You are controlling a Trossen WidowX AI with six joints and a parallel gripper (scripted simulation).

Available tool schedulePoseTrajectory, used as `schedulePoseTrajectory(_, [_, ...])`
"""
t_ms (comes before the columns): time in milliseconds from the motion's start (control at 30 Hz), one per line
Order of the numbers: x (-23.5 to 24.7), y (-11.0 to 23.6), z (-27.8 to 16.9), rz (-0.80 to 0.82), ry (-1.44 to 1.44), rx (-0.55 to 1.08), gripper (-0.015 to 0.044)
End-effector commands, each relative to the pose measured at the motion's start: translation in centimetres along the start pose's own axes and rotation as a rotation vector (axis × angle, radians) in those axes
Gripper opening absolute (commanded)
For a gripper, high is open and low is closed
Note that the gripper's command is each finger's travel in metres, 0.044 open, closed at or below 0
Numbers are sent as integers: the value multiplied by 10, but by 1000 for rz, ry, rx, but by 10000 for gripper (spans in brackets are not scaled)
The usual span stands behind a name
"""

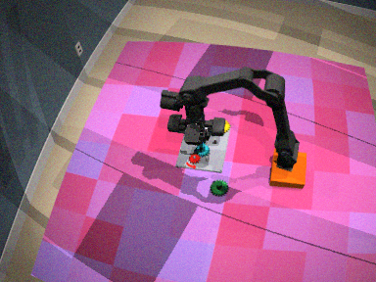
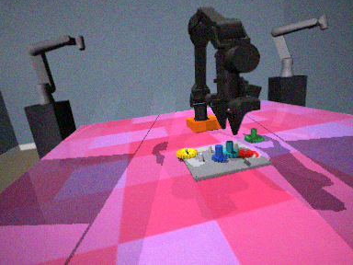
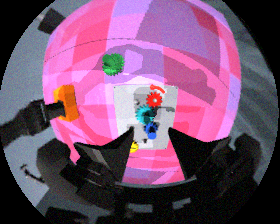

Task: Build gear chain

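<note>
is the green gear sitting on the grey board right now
No, the green gear stands on the table, beyond the edge of the grey board.

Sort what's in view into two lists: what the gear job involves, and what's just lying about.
Part of the job:
- grey board
- red gear
- yellow gear
- teal gear
- blue gear
- green gear, loose

Not part of it:
- two grey arms on dark pedestals
- wall socket
</note>
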State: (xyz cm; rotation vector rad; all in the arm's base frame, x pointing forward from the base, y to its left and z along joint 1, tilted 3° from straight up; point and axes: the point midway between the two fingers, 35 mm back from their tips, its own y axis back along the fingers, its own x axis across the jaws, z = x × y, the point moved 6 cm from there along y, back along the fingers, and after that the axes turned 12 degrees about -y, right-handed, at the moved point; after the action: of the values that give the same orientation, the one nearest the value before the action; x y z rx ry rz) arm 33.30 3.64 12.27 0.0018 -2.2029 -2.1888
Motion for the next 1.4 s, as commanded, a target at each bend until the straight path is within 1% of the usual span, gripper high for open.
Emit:
schedulePoseTrajectory(0, [23, 1, 40, 0, -250, -6, 376])
schedulePoseTrajectory(67, [36, 2, 57, 2, -379, -8, 429])
schedulePoseTrajectory(100, [43, 2, 65, 3, -444, -9, 440])
schedulePoseTrajectory(267, [78, 1, 99, 10, -760, -10, 440])
schedulePoseTrajectory(533, [119, -2, 124, 18, -1110, -7, 440])
schedulePoseTrajectory(967, [120, -2, 124, 19, -1121, -6, 440])
schedulePoseTrajectory(1200, [120, -24, 125, 19, -1121, -6, 440])
schedulePoseTrajectory(1367, [120, -27, 125, 19, -1121, -6, 440])
